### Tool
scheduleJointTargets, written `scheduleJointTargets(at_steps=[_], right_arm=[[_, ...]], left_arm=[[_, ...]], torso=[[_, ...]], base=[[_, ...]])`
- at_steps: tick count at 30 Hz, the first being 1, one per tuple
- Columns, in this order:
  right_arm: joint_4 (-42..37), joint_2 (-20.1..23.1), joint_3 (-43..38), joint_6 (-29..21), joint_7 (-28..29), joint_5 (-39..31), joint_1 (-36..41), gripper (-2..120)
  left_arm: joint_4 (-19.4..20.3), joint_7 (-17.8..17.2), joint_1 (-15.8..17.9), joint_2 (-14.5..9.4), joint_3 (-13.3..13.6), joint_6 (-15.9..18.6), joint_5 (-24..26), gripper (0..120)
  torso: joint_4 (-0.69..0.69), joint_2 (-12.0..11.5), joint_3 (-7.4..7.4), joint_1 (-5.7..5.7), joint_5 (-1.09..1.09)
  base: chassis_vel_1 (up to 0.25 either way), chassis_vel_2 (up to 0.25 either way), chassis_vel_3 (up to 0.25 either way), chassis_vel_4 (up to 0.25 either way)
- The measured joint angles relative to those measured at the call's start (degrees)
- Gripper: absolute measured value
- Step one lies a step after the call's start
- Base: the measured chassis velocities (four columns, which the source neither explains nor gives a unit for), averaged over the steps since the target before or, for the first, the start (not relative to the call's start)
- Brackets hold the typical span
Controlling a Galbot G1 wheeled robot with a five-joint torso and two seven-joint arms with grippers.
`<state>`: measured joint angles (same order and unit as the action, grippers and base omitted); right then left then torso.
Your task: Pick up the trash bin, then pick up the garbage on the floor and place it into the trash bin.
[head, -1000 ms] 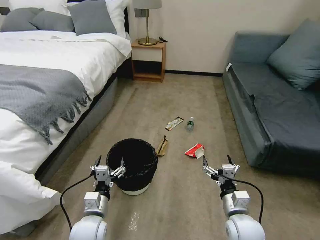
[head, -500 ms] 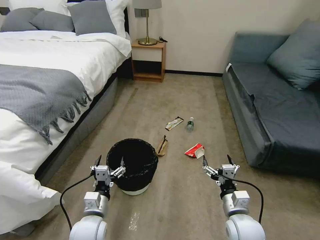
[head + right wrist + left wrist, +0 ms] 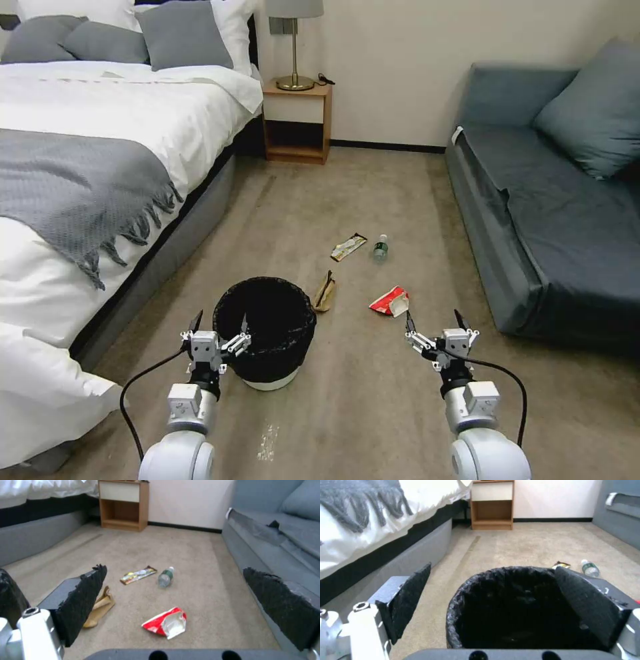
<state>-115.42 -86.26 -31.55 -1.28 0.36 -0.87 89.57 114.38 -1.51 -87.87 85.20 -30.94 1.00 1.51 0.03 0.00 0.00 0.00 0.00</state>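
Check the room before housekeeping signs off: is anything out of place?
Yes, litter on the carpet: a red packet, brown paper, a snack wrapper and a small bottle lie beyond the upright bin.

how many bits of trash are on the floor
4: red-and-white packet nearest the right gripper, brown paper piece beside the trash bin, snack wrapper and bottle farther off.

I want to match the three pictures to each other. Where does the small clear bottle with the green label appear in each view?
Head view: the bottle lies on the carpet past the trash bin, beside the snack wrapper.
Left wrist view: the bottle lies beyond the bin's rim, next to the open left end effector's pad.
Right wrist view: the bottle lies mid-floor.
Shared landmark: the wooden nightstand.
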Motion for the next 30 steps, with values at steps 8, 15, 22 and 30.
scheduleJointTargets(at_steps=[8,15,22,30], right_arm=[[-5.17,-1.69,-0.38,-7.01,1.27,-4.37,4.5,100],[-12.34,-4.11,-1.13,-17.38,2.78,-10.52,10.11,100],[-17.72,-5.86,-1.67,-25.21,3.88,-15.2,14.31,100],[-18.35,1.74,-7.9,-25.13,0.38,-17.77,12.88,100]], left_arm=[[-0.85,-6.72,5.31,-4.46,2.66,5.36,7.18,100],[-1.94,-16.61,12.55,-10.98,6.62,13.69,17.96,100],[-0.8,-18.43,13.14,-15.03,4.59,19.99,19.62,99],[0.34,-18.61,11.52,-16.59,2.84,21.05,20.82,98]], torso=[[-0.03,0.0,0.0,0.0,-0.01],[-0.04,0.0,0.0,0.0,-0.01],[-0.03,0.0,-0.01,0.0,0.06],[0.0,0.0,0.0,0.0,-0.03]], base=[[0.0,0.0,0.0,0.0],[0.0,0.0,0.0,0.0],[0.0,0.0,0.0,0.0],[0.0,0.0,0.0,0.0]])
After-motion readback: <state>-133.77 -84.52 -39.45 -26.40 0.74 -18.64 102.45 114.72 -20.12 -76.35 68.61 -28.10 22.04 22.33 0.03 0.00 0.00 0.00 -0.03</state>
